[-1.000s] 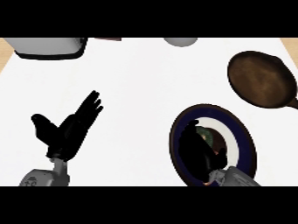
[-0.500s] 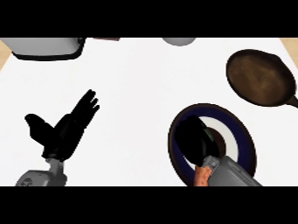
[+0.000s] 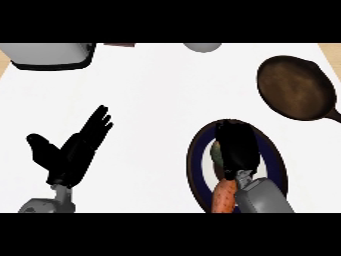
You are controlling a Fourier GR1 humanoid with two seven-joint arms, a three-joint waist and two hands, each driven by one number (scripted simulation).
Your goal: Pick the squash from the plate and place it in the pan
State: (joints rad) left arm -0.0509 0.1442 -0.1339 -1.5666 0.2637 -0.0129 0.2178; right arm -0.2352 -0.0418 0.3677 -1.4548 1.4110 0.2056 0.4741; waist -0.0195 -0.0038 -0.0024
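While the left hand [image 3: 68, 152] rests near the left side of the view, with its fingers [image 3: 99, 122] straight and spread, pointing up and away and grasping nothing, the right hand [image 3: 236, 147] lies over the middle of the plate [image 3: 195, 165]. The plate is round with a dark blue rim and it stands on the white bench [image 3: 151, 100] close to the lower edge, right of the centre. The squash [image 3: 223, 197] and a sweet potato are on this plate: the sweet potato's orange end shows beside the grey wrist at the near rim, and a greenish part of the squash shows along the left side of the black hand, touching it. The rest of the squash is hidden under the hand. Whether this hand grasps the squash or only lies on it, I cannot tell. The pan [image 3: 295, 87] is dark brown and stands well apart from the plate, farther away and to the right, with its handle going toward the right edge; nothing is inside it. At the far left corner of the bench there is a white appliance [image 3: 47, 55], and a pale round object [image 3: 202, 47] is at the far edge, cut by the top of the view.
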